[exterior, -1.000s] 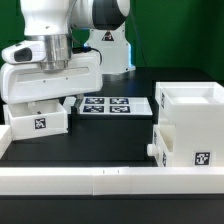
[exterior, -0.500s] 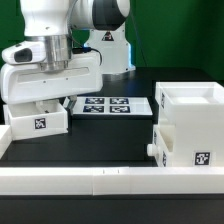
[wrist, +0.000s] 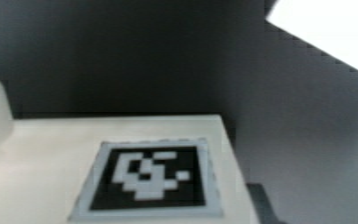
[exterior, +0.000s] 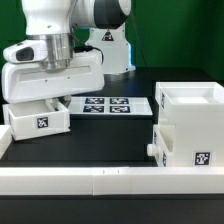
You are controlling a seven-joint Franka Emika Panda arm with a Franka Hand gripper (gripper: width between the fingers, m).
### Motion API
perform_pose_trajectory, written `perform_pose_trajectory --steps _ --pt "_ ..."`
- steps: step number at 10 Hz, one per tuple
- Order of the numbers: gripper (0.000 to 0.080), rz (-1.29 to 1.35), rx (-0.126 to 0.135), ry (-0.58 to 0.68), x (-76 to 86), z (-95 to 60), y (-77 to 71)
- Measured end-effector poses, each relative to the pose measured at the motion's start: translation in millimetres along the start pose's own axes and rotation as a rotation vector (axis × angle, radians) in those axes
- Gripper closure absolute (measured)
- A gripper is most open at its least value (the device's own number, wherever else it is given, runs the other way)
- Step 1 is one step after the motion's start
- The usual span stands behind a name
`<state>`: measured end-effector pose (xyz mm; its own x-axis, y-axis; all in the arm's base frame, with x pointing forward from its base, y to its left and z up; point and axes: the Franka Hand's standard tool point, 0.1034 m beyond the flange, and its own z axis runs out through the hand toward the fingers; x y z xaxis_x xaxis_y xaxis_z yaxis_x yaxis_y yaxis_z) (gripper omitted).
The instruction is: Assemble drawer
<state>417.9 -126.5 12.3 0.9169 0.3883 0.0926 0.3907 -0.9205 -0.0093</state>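
Note:
The drawer's tall white housing stands at the exterior view's right, open on top, with a tag low on its front. A smaller knobbed tray sits against its left side. The second tray, tagged on its front, sits at the left. My gripper hangs right over this tray, and its fingertips are hidden at or inside the tray's rim. The wrist view shows a white tagged face of the tray very close, with no fingers visible.
The marker board lies flat on the black table behind the left tray. A low white border rail runs along the front. The robot's base stands at the back. A bright white patch shows in the wrist view.

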Motion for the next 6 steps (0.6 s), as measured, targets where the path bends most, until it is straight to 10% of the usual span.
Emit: perform_pose_trajectory --steps 6 --pt "0.0761 -0.034 0.002 0.022 65.0 -55.9 -45.2"
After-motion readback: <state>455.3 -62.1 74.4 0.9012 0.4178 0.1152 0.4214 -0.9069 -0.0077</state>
